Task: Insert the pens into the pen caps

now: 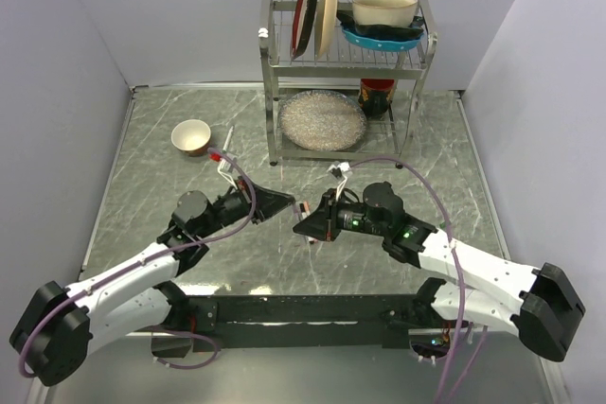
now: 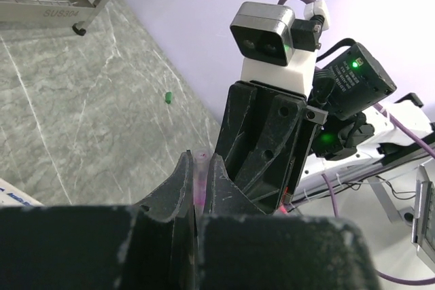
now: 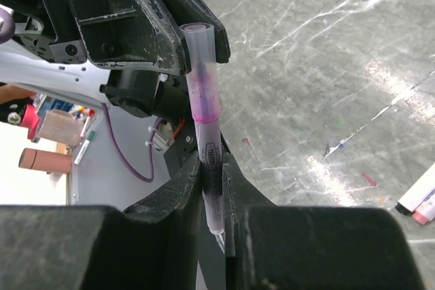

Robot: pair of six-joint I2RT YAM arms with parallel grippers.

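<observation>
My right gripper is shut on a slim white pen with printed lettering. A translucent pink-tinted cap sits on the pen's far end. My left gripper is shut on that cap, facing the right gripper's fingers. In the top view the two grippers, left and right, meet nose to nose at the table's middle with the pen between them. A second white pen with a pinkish end lies on the table. A small green cap lies alone near the wall.
A metal dish rack with plates and bowls stands at the back, with a glass plate under it. A small cream bowl sits at the back left, with a thin white stick beside it. The table is marbled grey.
</observation>
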